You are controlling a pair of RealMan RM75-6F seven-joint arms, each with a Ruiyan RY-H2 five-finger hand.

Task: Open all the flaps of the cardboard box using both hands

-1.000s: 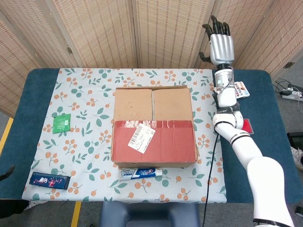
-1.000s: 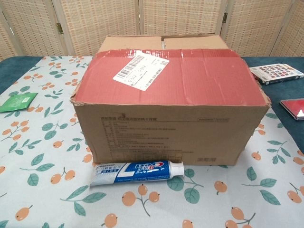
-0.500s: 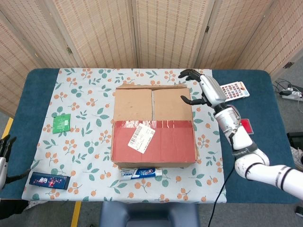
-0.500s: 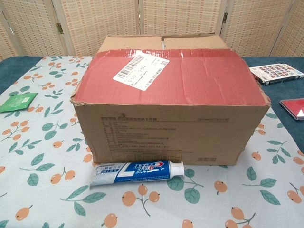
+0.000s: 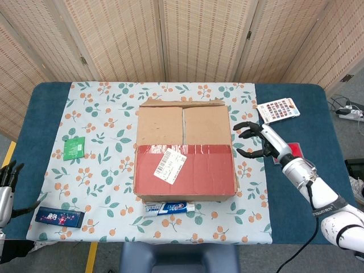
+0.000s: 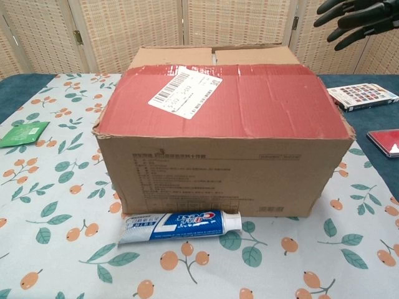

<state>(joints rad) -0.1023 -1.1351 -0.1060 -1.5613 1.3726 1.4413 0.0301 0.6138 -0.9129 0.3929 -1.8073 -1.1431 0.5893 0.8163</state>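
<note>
Cardboard box (image 5: 184, 151) in the middle of the floral tablecloth (image 5: 102, 122), all flaps down, red flap (image 5: 185, 169) nearest, toothpaste tube (image 5: 169, 208) touching the front wall. Likely trouble: fingers slipping off the taped edge, or shoving the whole box sideways instead of lifting a flap. Right hand (image 5: 263, 143) just beside the box's right edge, above it, fingers apart, holding nothing. Left hand (image 5: 5, 185) well apart at the table's left edge, fingers spread, empty.

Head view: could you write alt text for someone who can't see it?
A closed cardboard box sits on a floral tablecloth, its flaps down. The right hand hovers open beside it, and a toothpaste tube lies in front.
</note>
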